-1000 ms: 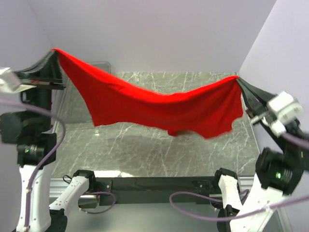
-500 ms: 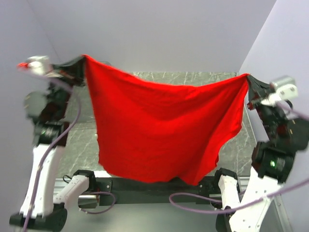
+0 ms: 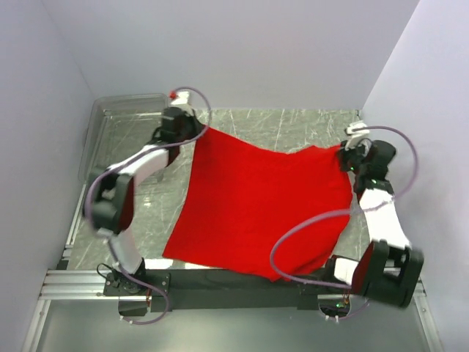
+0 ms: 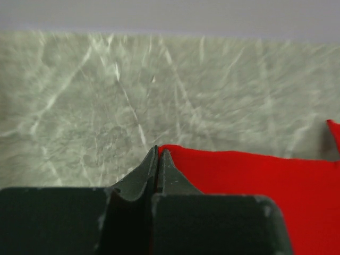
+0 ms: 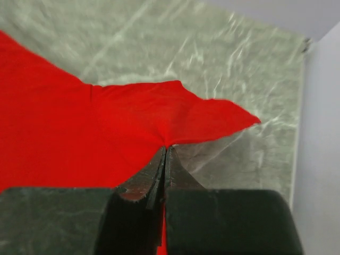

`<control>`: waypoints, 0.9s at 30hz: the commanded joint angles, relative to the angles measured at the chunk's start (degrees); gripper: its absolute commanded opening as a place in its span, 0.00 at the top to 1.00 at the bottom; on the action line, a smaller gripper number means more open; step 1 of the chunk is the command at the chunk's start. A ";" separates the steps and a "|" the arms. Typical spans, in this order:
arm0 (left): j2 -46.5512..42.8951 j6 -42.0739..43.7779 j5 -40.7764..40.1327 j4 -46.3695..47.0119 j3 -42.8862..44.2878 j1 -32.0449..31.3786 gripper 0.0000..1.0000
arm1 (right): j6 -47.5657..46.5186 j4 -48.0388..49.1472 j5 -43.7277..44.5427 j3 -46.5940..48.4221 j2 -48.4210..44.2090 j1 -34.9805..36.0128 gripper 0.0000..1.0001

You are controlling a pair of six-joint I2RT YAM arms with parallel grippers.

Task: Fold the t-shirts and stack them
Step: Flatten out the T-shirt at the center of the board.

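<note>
While the red t-shirt (image 3: 264, 205) is held spread wide in the air over the middle of the marble table (image 3: 293, 121), both of its far corners are pinched by the arms. From where I stand it looks like one broad sheet with a few soft ripples and no print. Its far edge sags a little between the two held corners. Its near hem reaches the black rail (image 3: 234, 282) at the front of the table and covers part of it. I cannot tell whether any part of the cloth is down on the stone.

At the far left corner, the left gripper (image 3: 199, 133) has its two fingers pressed tight together on the edge of the fabric. In the left wrist view the red cloth runs off to the right from the fingertips, above the marble. At the far right corner, the right gripper (image 3: 343, 152) is likewise clamped closed on the shirt. In its wrist view the cloth puckers at the fingertips, and a pointed flap sticks out to the right beyond them over bare stone.

Both arms reach forward from their bases, one on each side of the shirt. A purple cable (image 3: 308, 227) from the right arm loops in front of the shirt's near right part in the overhead view. A clear tray (image 3: 124, 110) sits in the far left corner of the table, just behind the left arm's wrist and apart from the shirt. Pale lilac walls (image 3: 256, 51) close in the table at the back and sides.
</note>
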 commanded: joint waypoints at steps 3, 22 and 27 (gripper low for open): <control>15.87 4.23 -9.38 1.33 14.73 -1.44 0.99 | -5.12 18.44 6.91 1.97 13.99 2.51 1.00; 36.83 1.77 -18.11 -7.38 41.40 3.83 0.99 | 0.58 16.16 20.35 37.75 49.98 9.45 1.00; 38.32 0.63 -17.57 -7.12 42.89 5.15 0.99 | 1.29 15.02 19.04 43.02 53.41 9.98 1.00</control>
